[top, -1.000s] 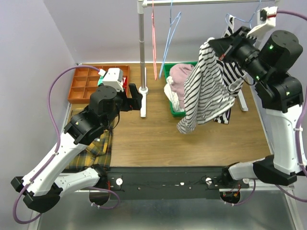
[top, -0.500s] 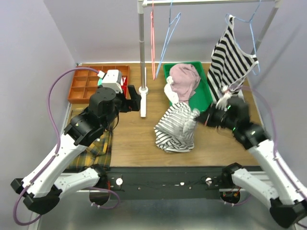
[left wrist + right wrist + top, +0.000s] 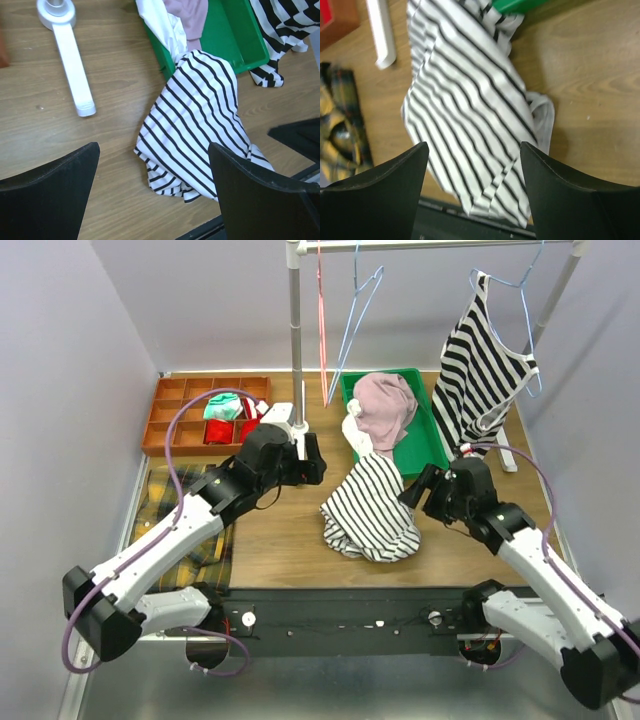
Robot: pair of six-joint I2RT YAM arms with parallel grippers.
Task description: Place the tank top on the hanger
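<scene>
The wooden tabletop [image 3: 290,540] is carrying a green bin [image 3: 425,438] toward its far side. The tank top [image 3: 372,510] is lying in a crumpled heap on the tabletop just in front of the bin, with its upper end resting against the bin's near left corner. It is showing soft white cloth with thin, closely spaced dark stripes, folded over on itself, and a strap loop is curling out at one side.

The right claw [image 3: 418,490] is hovering at the bin's near right corner, just beside the heap. Its jaws are standing apart and gripping nothing. The left claw [image 3: 308,455] is hanging left of the bin, apart from the cloth, spread wide and empty.

The light-blue hanger [image 3: 352,325] is hanging bare above the bin's far left corner.
</scene>
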